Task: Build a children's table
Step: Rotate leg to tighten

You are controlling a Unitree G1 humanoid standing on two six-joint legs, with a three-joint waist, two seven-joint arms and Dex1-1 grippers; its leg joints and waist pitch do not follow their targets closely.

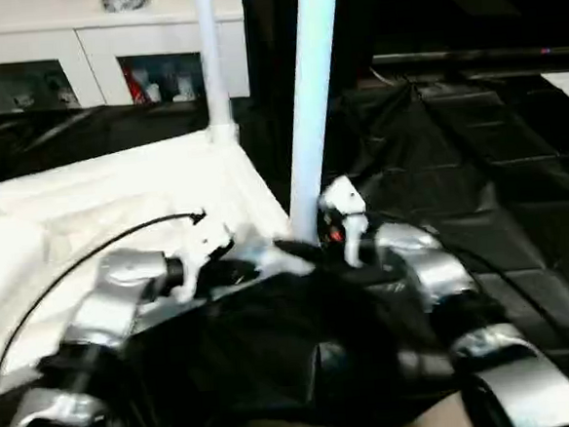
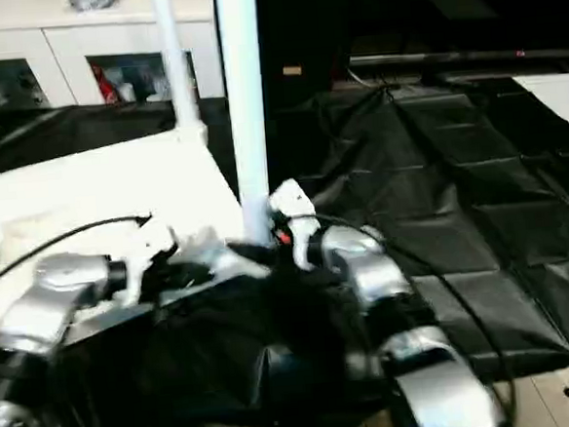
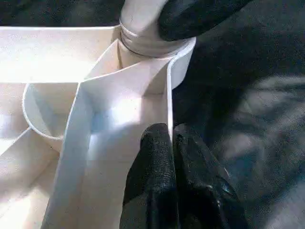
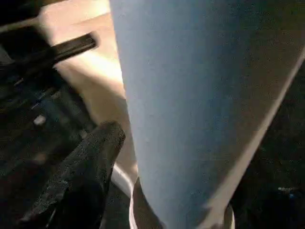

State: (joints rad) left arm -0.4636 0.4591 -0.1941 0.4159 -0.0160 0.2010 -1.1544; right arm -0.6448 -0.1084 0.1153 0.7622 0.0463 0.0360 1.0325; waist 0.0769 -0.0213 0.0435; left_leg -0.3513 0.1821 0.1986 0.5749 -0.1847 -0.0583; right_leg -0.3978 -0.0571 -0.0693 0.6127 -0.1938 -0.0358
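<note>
tabletop (image 1: 118,201) lies upside down on black sheet (image 1: 499,208) | left gripper (image 3: 169,143) jaws pinch its rim wall | right gripper (image 1: 339,231) jaws grip near leg (image 1: 311,104), upright in corner socket (image 3: 157,47)

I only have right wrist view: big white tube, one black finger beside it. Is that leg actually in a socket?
Observer: Yes. In the left wrist view the near leg stands in the round corner socket of the tabletop.
Operator: What's the left gripper doing?
Observer: The left gripper is pinching the tabletop's thin side wall just behind that socket, one finger on each face of the wall.
Operator: Any other legs fitted?
Observer: One more. The head view shows a far leg standing upright at the next corner of the tabletop, in front of a white cabinet.
</note>
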